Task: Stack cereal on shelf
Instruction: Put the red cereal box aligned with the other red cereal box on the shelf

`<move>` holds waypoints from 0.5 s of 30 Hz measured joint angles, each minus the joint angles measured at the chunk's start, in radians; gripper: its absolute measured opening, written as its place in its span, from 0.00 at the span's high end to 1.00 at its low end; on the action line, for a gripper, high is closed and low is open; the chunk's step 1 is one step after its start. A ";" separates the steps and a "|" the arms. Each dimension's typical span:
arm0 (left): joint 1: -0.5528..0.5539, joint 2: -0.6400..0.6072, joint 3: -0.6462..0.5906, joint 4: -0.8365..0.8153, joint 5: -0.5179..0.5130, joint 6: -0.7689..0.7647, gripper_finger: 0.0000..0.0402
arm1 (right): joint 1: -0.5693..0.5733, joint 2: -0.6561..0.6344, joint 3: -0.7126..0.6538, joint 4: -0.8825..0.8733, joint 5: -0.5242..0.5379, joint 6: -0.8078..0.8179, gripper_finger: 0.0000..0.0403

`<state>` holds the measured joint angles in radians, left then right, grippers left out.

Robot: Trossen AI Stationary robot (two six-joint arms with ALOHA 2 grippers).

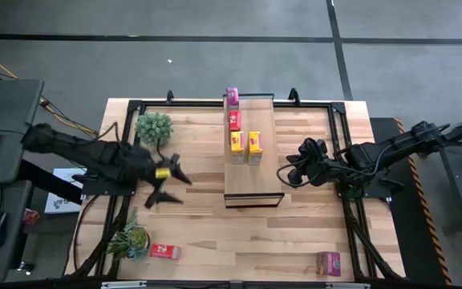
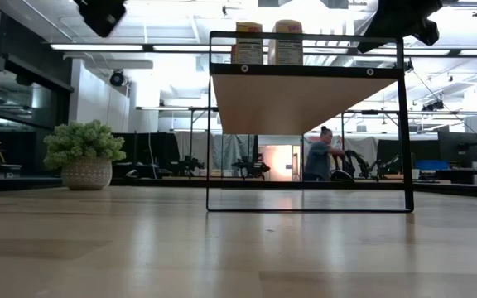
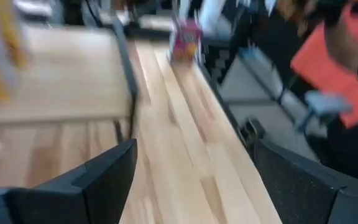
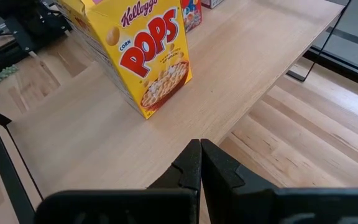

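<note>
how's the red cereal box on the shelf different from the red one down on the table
The red box on the shelf sits on the shelf, in line behind a yellow box; the red box on the table lies alone at the near edge beside a plant. Both are small and red, and neither is held.

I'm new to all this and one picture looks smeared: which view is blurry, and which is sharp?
Left wrist view: smeared with motion blur, the magenta box barely readable past the open left gripper. Right wrist view: crisp, the print on the yellow box is legible. Low view: backlit by bright ceiling lights.
</note>
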<state>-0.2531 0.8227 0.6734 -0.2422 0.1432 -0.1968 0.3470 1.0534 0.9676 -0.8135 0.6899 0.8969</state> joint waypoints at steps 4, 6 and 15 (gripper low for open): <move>-0.220 0.107 0.076 -0.134 -0.156 -0.080 0.21 | 0.000 0.000 0.000 -0.011 0.000 -0.007 1.00; -0.323 0.169 0.119 -0.188 -0.226 -0.126 0.21 | 0.000 0.000 0.000 -0.018 0.004 -0.006 1.00; -0.635 0.477 0.360 -0.408 -0.439 -0.308 0.22 | 0.000 0.000 0.000 -0.022 0.010 -0.004 1.00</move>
<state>-0.8882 1.2996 1.0338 -0.6499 -0.2962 -0.5047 0.3470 1.0534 0.9676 -0.8359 0.7002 0.8928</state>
